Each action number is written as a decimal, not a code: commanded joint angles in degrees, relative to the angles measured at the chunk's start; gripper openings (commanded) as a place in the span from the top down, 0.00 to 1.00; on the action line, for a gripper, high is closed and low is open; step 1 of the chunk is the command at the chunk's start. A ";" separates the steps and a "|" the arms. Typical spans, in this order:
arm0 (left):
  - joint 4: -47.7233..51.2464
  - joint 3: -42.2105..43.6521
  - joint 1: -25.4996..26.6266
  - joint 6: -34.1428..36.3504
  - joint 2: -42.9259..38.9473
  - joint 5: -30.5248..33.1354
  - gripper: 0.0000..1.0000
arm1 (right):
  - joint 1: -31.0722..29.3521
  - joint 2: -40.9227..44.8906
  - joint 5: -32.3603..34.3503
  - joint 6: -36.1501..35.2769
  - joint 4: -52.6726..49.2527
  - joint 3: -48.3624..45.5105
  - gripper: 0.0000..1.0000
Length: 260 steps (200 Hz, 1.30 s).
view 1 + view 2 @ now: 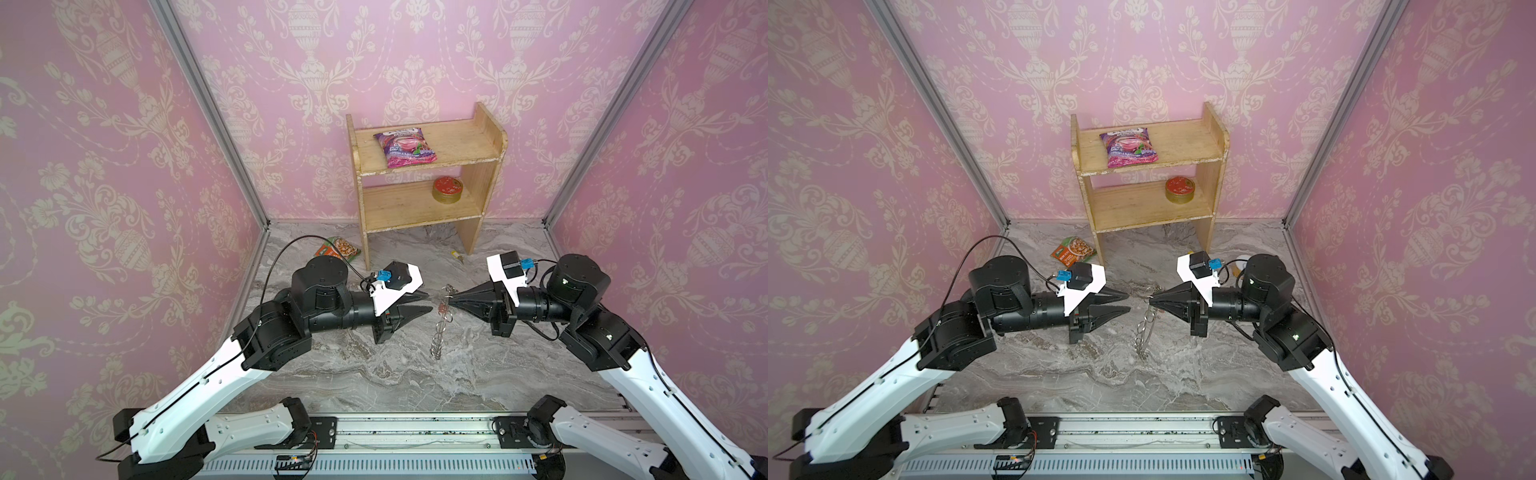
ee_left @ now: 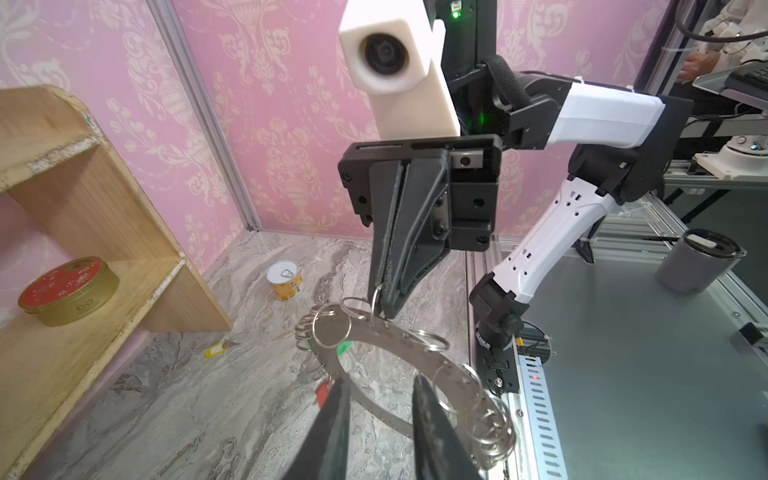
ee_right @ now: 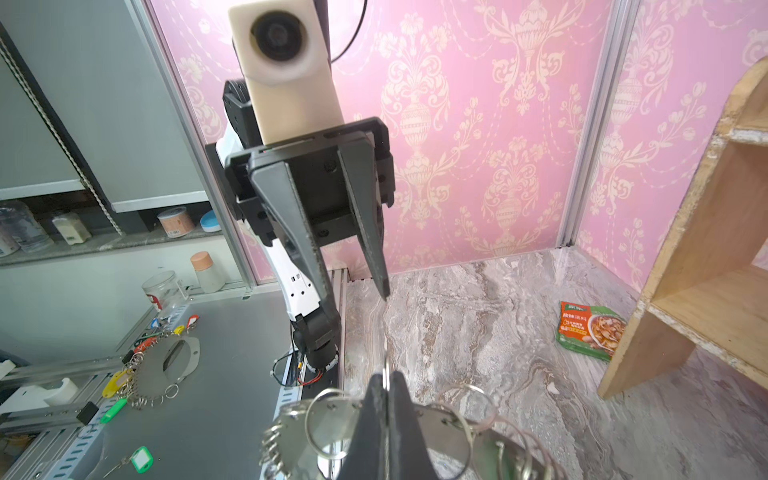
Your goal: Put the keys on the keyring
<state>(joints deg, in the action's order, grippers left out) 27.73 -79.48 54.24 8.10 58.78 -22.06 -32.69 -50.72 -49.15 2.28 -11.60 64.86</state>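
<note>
right fingers point(image 2: 390, 266) clenched on one silver wire loop point(image 2: 377, 297) at the rim of the keyring point(image 2: 411, 351), which hangs tilted from that loop over the marble tabletop point(image 2: 232, 399). left fingers point(image 2: 328, 436) spread apart, released, holding nothing, just beside the ring's top. a red tag point(image 2: 322, 392) and a green tag point(image 2: 344, 347) show at the ring. a yellow-tagged key point(image 2: 216, 351) lies well apart, near the wooden shelf point(image 2: 124, 232).
</note>
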 commanded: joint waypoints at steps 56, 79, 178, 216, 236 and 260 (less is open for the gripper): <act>-16.65 4.88 0.43 -6.09 0.94 -3.46 0.75 | 0.21 1.23 -0.22 9.88 18.83 -2.48 1.00; -19.04 5.76 0.43 -7.42 1.30 -4.10 0.78 | 0.18 1.15 -0.27 10.94 20.49 -3.02 1.00; -22.63 6.39 0.43 -9.46 2.92 -5.88 0.86 | 0.25 1.16 0.02 11.11 21.00 -3.37 1.00; -22.64 6.18 0.43 -9.58 3.44 -6.24 0.96 | 0.22 1.07 -0.09 11.43 21.13 -3.33 1.00; -23.02 6.18 0.43 -9.51 3.45 -6.10 1.00 | 0.25 0.82 -0.42 11.85 21.46 -3.45 1.00; -23.20 6.40 0.43 -9.09 3.36 -5.67 1.00 | 0.09 0.57 -0.59 11.76 20.61 -3.42 1.00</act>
<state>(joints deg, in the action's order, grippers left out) 6.28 -73.76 54.24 -1.04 61.60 -26.89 -32.32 -50.28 -49.08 12.29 7.18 61.84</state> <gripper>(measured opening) 0.043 0.041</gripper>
